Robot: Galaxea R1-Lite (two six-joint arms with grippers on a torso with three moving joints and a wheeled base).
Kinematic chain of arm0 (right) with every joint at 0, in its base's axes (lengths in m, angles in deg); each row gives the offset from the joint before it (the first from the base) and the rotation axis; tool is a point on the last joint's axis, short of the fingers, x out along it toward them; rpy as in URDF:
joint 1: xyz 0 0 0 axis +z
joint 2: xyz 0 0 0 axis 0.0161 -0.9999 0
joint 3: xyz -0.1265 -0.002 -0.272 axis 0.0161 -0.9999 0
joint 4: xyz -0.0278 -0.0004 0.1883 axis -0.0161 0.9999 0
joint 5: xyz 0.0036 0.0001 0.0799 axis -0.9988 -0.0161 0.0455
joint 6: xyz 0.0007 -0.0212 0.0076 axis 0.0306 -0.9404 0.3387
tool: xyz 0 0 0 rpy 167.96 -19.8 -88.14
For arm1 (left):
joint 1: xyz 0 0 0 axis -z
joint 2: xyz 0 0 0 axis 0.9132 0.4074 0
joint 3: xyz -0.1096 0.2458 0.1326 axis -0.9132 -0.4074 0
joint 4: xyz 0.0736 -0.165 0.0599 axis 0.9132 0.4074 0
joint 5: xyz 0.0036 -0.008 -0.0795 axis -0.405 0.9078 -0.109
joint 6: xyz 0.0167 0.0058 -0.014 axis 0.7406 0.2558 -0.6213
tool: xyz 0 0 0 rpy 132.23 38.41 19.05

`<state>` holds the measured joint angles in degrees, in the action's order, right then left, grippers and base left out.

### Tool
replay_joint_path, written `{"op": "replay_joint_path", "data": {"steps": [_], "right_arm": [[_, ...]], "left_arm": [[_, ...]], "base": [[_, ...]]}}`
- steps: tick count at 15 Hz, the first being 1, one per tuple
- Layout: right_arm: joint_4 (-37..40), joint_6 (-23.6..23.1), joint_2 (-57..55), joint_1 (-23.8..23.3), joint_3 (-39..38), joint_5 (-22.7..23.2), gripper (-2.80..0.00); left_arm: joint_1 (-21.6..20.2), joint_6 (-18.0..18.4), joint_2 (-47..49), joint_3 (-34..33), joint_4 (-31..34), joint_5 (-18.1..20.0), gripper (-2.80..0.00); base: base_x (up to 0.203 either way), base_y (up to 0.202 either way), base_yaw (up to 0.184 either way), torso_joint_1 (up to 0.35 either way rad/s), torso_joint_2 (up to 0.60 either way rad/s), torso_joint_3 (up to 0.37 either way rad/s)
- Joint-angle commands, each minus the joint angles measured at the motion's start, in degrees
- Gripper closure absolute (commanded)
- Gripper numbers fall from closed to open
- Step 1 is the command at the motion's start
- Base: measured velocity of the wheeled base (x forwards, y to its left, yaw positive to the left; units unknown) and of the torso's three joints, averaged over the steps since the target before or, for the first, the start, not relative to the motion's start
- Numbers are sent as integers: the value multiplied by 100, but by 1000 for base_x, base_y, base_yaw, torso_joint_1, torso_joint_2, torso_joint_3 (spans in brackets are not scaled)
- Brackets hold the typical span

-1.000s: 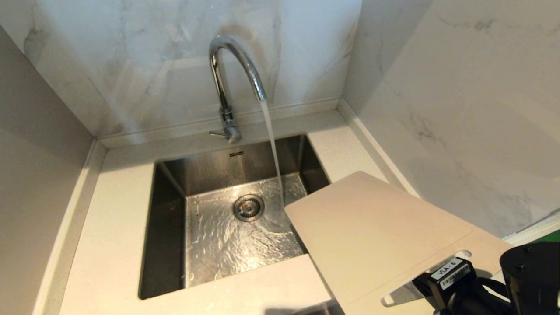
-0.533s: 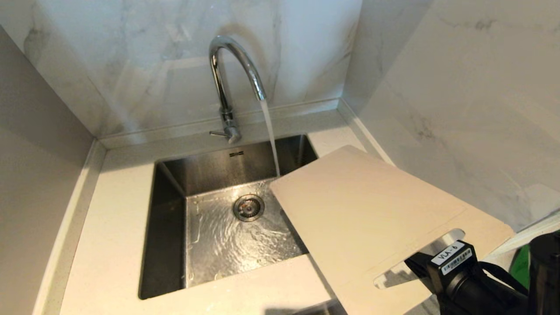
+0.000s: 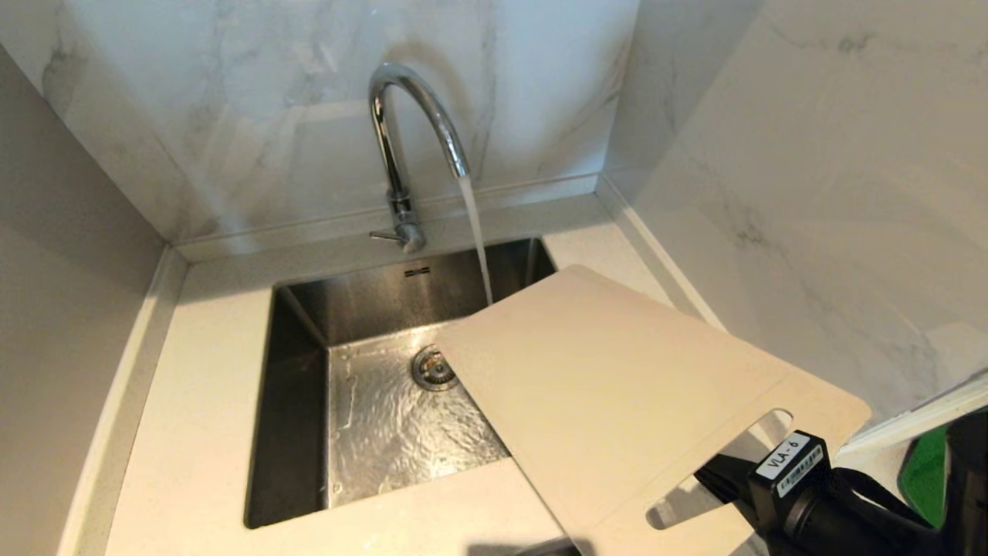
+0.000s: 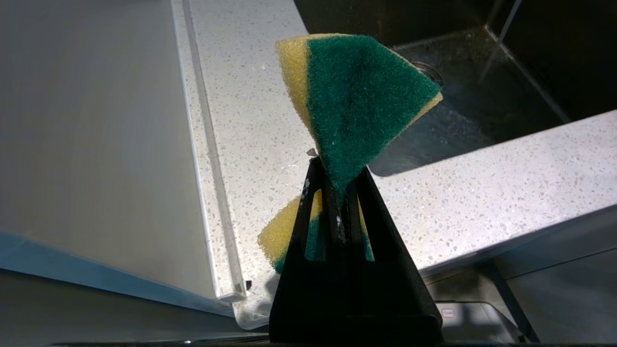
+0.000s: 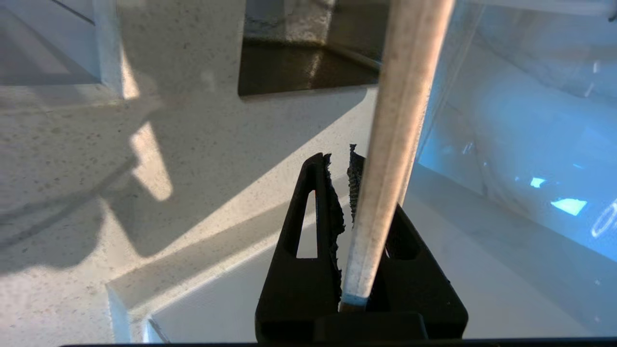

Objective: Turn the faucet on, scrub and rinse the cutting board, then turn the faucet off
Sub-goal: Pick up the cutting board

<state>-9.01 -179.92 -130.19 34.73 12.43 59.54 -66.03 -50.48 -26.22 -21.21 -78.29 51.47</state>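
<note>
Nearest the camera, the right pincer [image 5: 344, 164] gripped the cutting board [image 3: 610, 386] by its slotted handle end, its fingers clamped on the thin edge. The board was held tilted above the sink's [image 3: 297, 401] front right corner, its far end reaching out over the basin and covering part of the drain [image 3: 432, 369]. The left pincer [image 4: 337, 185], beside the sink above the counter [image 4: 250, 106], was squeezed tight on a yellow-and-green sponge [image 4: 356, 96]. Behind the sink stood the faucet [image 3: 401, 139], its water [image 3: 477, 239] running down and passing behind the board's far edge.
</note>
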Motion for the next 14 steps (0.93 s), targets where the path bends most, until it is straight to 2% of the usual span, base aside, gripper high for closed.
{"op": "replay_joint_path", "data": {"steps": [1, 5, 8, 11, 13, 14], "right_arm": [[-18, -106, 75, 3, -17, 211, 0], [-24, -272, 257, 3, -207, 477, 0], [-35, -706, 239, 3, -225, 706, 0], [-47, -813, 128, 3, -214, 1379, 0], [-53, -1076, 106, 3, -187, 1847, 0], [-53, -1109, 106, 3, -210, 1903, 0]], "left_arm": [[-1, -1, -9, -18, 0, 2, 0], [-1, -1, -18, -18, 0, 2, 0], [-1, -1, -11, -18, 0, 2, 0], [-1, -1, -14, -18, 0, 2, 0], [-1, -1, -13, -18, 0, 2, 0], [-1, -1, -12, -18, 0, 2, 0]], "base": [[0, 0, 0, 0, 0, 0], [0, 0, 0, 0, 0, 0], [0, 0, 0, 0, 0, 0], [0, 0, 0, 0, 0, 0], [0, 0, 0, 0, 0, 0], [0, 0, 0, 0, 0, 0]]}}
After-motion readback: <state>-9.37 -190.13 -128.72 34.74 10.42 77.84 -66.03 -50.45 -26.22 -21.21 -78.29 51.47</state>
